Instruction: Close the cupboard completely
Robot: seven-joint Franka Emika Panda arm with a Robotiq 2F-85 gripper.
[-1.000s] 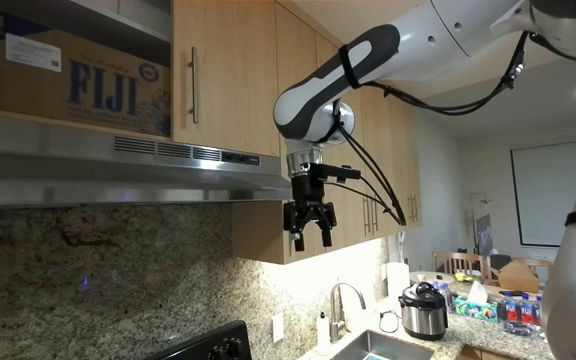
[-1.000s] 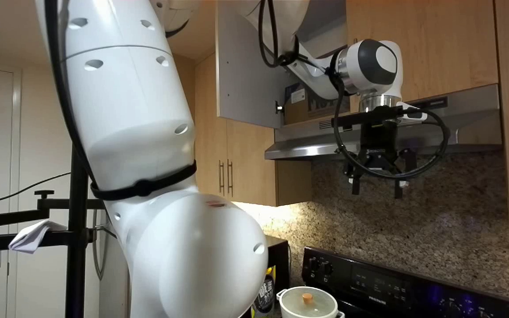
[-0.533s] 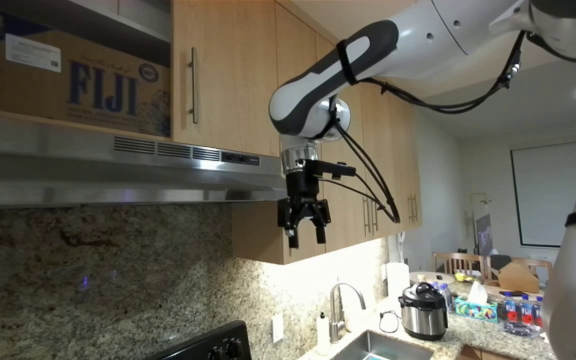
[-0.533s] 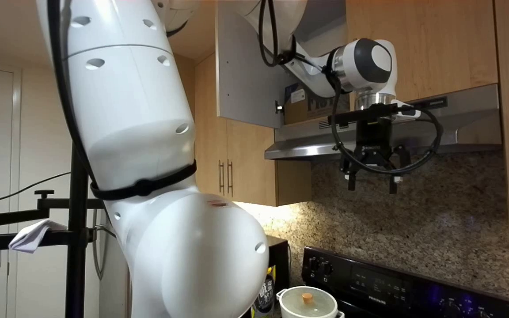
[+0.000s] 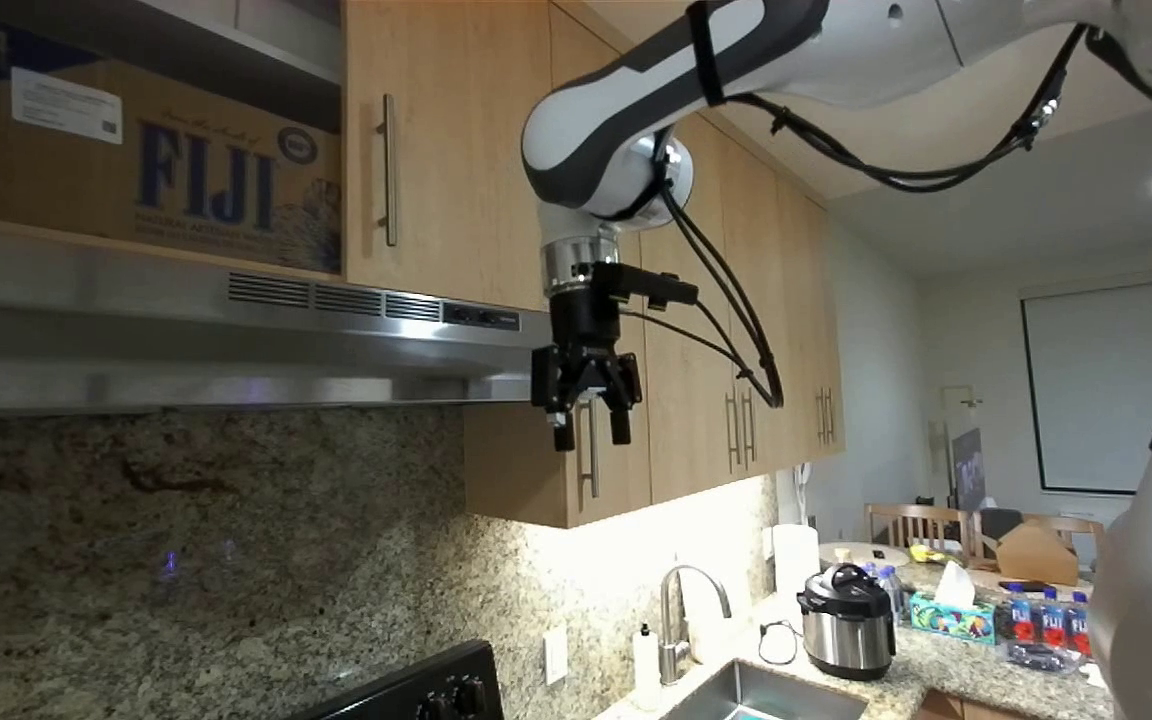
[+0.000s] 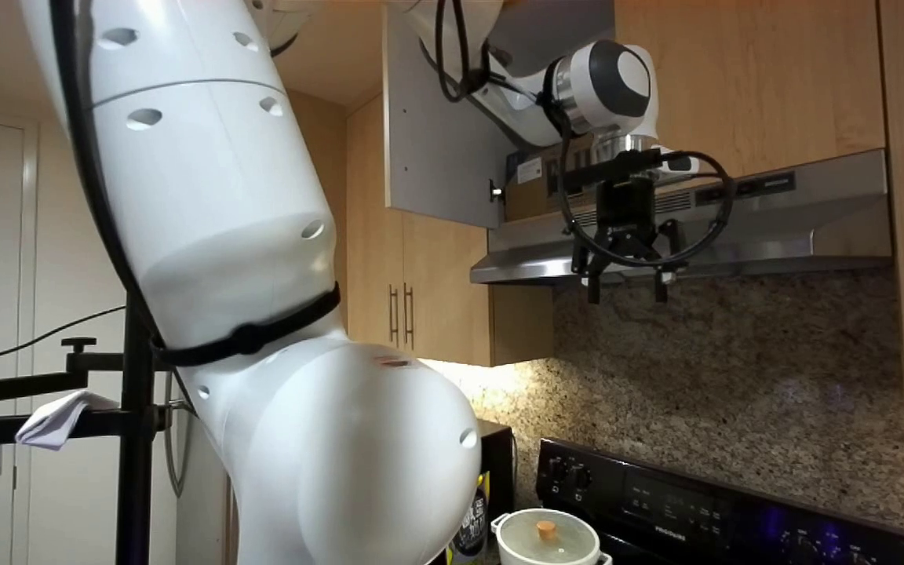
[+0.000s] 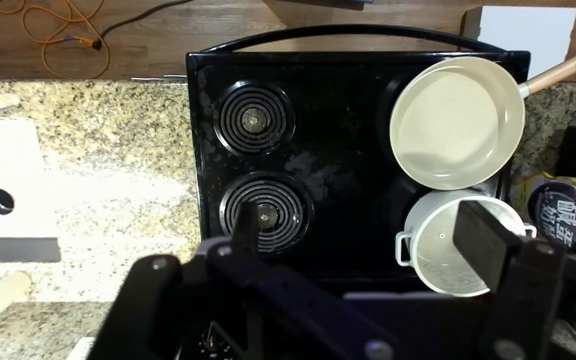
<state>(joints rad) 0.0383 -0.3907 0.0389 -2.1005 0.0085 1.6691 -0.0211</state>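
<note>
The cupboard is the short light-wood wall cabinet above the range hood; it also shows in an exterior view. Its door with the vertical silver bar handle is shut. Its other door stands wide open, grey inner face showing. A FIJI carton sits inside the open half. My gripper points down, fingers apart and empty, at about hood height in front of the cupboard, touching nothing visible. It also shows in an exterior view and in the wrist view.
The steel range hood lies below the cupboard. Taller cabinets stand beside it. Below my gripper are the black stove, a cream pan and a white pot. My arm passes before the open door in an exterior view.
My gripper has moved up and to the left in both exterior views, with most of the rise in the last half second. The cupboard doors have not moved.
</note>
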